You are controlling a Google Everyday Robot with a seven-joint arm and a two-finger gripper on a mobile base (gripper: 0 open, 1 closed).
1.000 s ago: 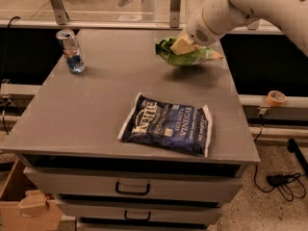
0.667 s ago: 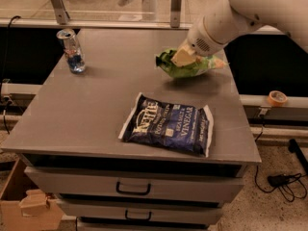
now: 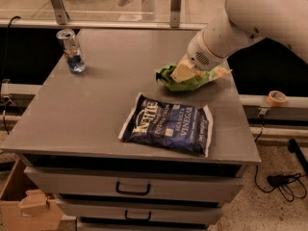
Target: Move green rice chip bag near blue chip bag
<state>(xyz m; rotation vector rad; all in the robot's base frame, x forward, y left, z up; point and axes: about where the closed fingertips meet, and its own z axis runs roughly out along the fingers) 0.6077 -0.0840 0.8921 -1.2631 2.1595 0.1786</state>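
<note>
The green rice chip bag is a crinkled light-green bag resting on the grey table top, right of the middle. My gripper comes from the white arm at the upper right and is opening at the green bag's top. The blue chip bag lies flat on the table with white "Kettle" lettering, just in front of and slightly left of the green bag. A short gap separates the two bags.
A slim drink can stands at the table's far left corner. The cabinet's drawers face front below the table. A tape roll sits on a ledge to the right. A cardboard box is at the lower left.
My gripper has carried the green rice chip bag from the far right of the table toward the front, closer to the blue chip bag. The blue bag and can have not moved.
</note>
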